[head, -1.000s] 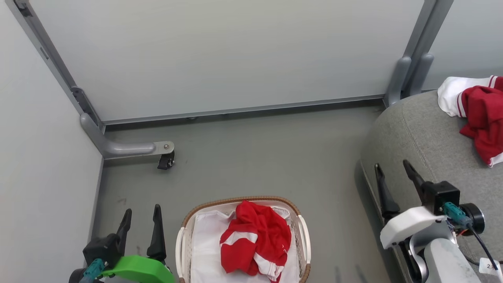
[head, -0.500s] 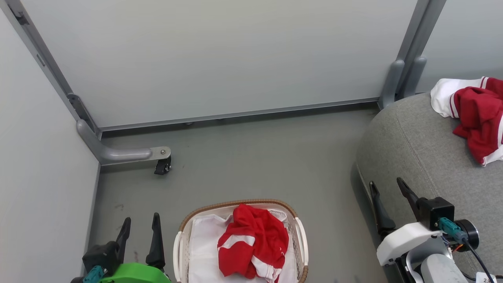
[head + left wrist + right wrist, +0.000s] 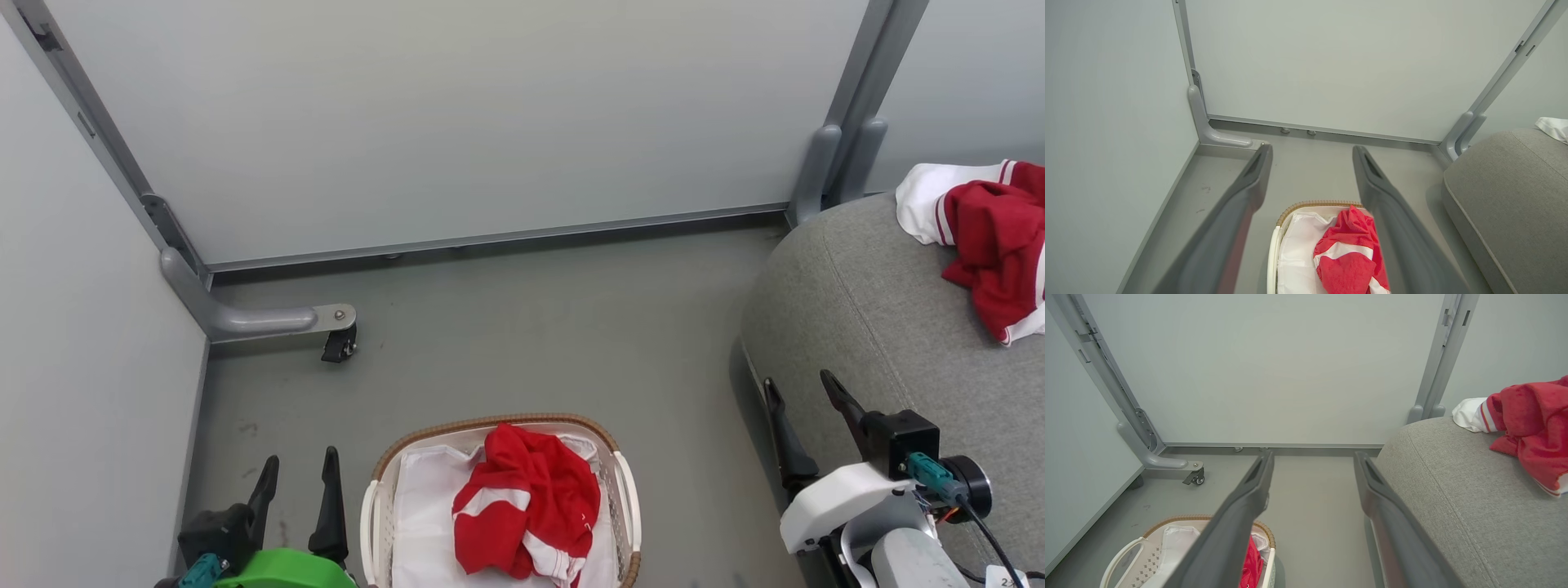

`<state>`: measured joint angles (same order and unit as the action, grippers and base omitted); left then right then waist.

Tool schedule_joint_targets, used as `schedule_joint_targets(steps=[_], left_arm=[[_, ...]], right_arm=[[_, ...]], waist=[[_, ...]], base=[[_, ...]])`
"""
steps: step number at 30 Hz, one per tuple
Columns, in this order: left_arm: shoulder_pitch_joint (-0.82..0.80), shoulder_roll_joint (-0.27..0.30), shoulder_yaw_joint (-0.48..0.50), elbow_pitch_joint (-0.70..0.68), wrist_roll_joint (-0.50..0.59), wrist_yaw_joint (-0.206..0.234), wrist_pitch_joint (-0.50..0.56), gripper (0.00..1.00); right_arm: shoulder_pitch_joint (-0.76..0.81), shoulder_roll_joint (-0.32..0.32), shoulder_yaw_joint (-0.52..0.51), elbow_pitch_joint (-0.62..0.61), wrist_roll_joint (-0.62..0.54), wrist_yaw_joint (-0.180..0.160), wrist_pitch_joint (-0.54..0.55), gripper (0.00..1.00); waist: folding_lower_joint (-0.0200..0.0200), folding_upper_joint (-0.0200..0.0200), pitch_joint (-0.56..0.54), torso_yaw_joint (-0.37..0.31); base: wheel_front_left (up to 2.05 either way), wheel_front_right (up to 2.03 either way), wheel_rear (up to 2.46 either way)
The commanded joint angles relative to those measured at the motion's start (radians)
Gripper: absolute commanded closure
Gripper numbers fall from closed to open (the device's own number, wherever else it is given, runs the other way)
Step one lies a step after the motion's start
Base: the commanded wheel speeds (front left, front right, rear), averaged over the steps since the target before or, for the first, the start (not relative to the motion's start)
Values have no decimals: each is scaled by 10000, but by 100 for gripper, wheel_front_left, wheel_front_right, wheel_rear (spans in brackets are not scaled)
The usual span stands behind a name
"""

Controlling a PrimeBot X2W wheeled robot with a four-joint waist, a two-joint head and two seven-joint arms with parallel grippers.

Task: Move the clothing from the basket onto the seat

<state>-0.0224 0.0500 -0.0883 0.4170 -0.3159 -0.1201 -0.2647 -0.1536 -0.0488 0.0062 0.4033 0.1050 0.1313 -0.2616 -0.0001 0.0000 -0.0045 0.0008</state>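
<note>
Dark fingers of the left gripper (image 3: 300, 459) point forward, spread wide and empty, just left of the basket (image 3: 490, 423). The right gripper (image 3: 797, 380), likewise spread and empty, hovers at the edge of the seat (image 3: 857, 302). Red clothing (image 3: 526, 498) lies in the basket; a second red garment (image 3: 992, 245) rests on the seat.

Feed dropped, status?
Left end effector, right end effector open, empty. Red-and-white garment in white slotted plastic basket; second garment on grey fabric seat. Nothing blocking.
</note>
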Motion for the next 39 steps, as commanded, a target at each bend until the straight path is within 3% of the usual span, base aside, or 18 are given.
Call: schedule_joint_targets(steps=[1, 8, 16, 20, 30, 39], left_arm=[[-95, 11, -5, -2, 13, -24, 6, 0], [-367, 10, -440, 216, 219, -47, 6, 0], [-1427, 16, -1542, 1518, 342, -87, 7, 0], [-2341, 22, -2190, 2470, -22, -107, 6, 0], [-4589, 34, -3464, 4943, 234, -110, 28, 0], [-5974, 234, -4026, 6680, 534, -111, 34, 0]], right_arm=[[-3, -32, -16, -20, 15, -10, -53, 0], [-126, -32, 113, -113, 60, -10, -53, 0], [-471, -35, 211, -551, -32, -12, -53, 0], [-913, -29, 252, -921, -41, -12, -53, 0], [-1807, -24, 575, -1902, 253, -10, -53, 0], [-2361, -21, 787, -2708, 666, -10, -51, 0]], waist=[[1, 0, 6, -6], [1, 0, 124, -142], [1, 0, 967, -630], [1, 0, 1907, -1079], [1, 0, 4384, -2292], [1, 0, 6246, -3017]], base=[[0, 0, 0], [0, 0, 0], [0, 0, 0], [0, 0, 0], [0, 0, 0], [0, 0, 0]])
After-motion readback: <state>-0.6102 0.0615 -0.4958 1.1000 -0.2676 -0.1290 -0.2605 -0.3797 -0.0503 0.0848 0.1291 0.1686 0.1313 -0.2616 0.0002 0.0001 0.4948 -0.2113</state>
